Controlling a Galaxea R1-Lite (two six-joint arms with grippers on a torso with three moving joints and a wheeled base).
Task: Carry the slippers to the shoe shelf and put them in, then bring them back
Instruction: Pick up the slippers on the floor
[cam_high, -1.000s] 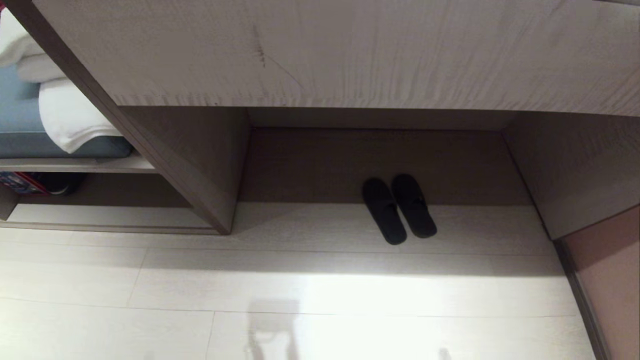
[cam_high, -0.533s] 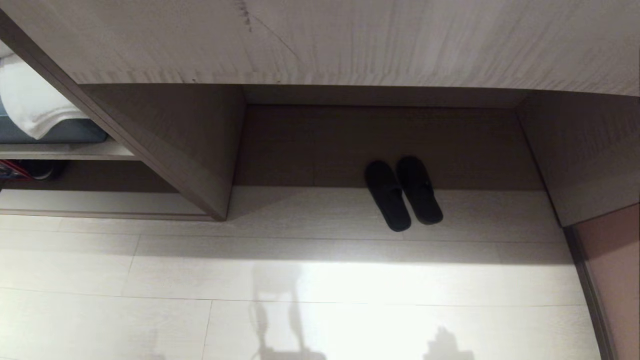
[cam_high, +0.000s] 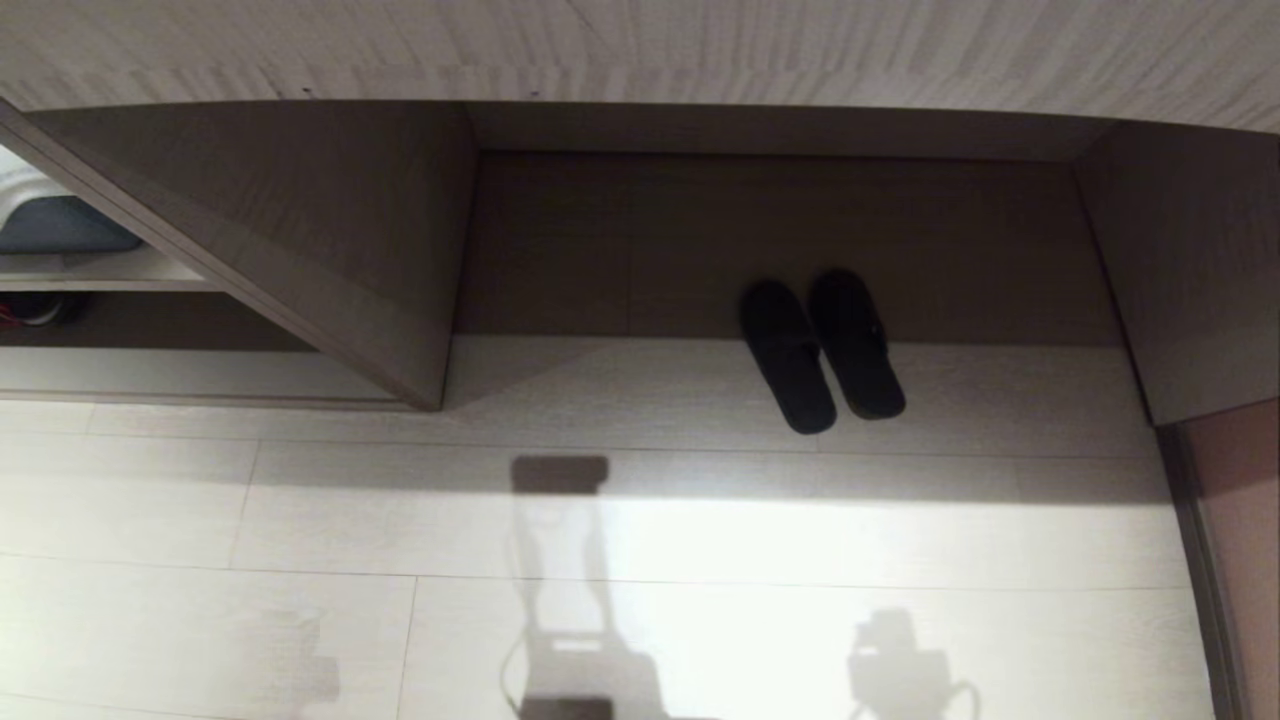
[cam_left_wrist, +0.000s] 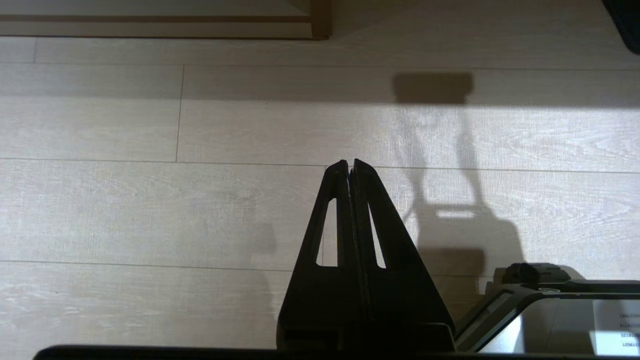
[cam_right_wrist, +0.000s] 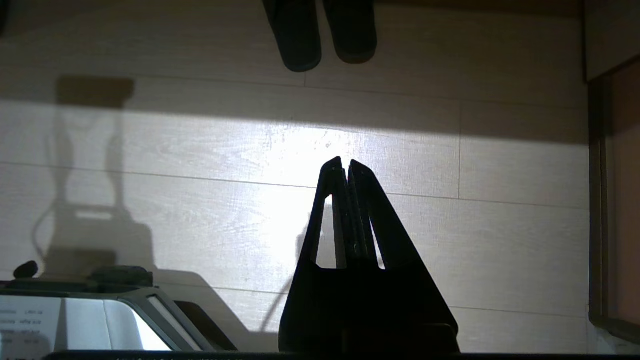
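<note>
Slippers (cam_high: 822, 350) are lying side by side on the floor (cam_high: 640, 560), toes reaching under the desk recess (cam_high: 780, 240), heels pointing outward. Likely light, soft and floppy; pinching both heel rims together looks the best hold. Left gripper (cam_left_wrist: 349, 164) and right gripper (cam_right_wrist: 344, 162) are hanging over bare floor, jaws closed, empty. Shoe shelf (cam_high: 200, 370) is sitting off left; its contents are unclear.

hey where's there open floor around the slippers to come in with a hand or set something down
Bare floor lies in front of the slippers and to their left inside the recess, as far as the slanted divider panel. A narrower strip lies between them and the right side panel. Behind their toes, the brown back panel closes in.
</note>
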